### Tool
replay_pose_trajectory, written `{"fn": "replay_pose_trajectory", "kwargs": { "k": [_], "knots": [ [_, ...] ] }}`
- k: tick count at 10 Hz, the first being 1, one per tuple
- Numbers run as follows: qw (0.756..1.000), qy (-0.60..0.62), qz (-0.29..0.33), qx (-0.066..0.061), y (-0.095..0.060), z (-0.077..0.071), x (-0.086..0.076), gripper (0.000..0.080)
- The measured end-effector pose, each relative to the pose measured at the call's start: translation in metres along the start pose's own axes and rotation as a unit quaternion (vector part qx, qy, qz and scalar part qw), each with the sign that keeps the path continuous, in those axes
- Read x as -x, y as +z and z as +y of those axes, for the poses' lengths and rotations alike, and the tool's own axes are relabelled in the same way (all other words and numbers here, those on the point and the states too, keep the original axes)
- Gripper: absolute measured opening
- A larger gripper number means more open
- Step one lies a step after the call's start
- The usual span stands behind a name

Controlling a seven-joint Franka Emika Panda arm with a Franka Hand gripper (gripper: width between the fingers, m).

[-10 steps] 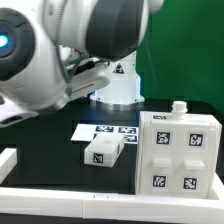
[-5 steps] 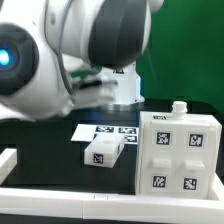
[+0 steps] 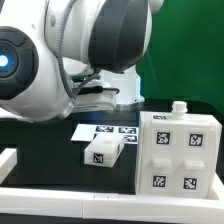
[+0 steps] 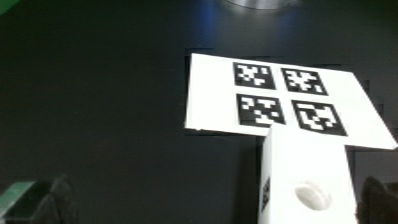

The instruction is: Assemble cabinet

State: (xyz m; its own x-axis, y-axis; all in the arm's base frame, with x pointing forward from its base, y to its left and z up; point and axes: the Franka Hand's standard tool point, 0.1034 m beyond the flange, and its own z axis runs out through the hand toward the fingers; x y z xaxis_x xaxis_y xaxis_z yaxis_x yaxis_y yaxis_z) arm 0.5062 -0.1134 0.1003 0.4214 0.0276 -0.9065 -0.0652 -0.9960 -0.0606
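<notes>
swinging across just now – the tool, jaws spread, sits clear of the large white plastic box-like cabinet – nothing grasped yet.

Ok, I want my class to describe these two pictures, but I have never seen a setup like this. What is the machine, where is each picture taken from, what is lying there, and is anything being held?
The big white shape filling the exterior view is a robot arm, filmed by a camera standing off it. The other picture comes from a camera on the arm's wrist. It looks down past the tool, whose two dark fingers show blurred at the picture's edges.

On the black table stand the cabinet, a large white box with square tags, and a small white block. The flat marker board with printed tags lies beside them. A low white rail borders the table.

The fingers stand wide apart, so the tool looks open and seems to hold nothing.
</notes>
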Motion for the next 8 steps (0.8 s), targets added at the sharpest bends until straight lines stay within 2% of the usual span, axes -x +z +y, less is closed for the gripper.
{"fn": "replay_pose_trajectory", "kwargs": {
  "k": [2, 4, 8],
  "knots": [
    [0.997, 0.081, -0.005, -0.017, 0.005, -0.014, -0.011, 0.0797],
    [0.996, 0.087, 0.026, -0.012, 0.001, -0.020, -0.025, 0.0797],
    [0.996, 0.086, 0.034, -0.010, 0.000, -0.020, -0.029, 0.0797]
  ]
}}
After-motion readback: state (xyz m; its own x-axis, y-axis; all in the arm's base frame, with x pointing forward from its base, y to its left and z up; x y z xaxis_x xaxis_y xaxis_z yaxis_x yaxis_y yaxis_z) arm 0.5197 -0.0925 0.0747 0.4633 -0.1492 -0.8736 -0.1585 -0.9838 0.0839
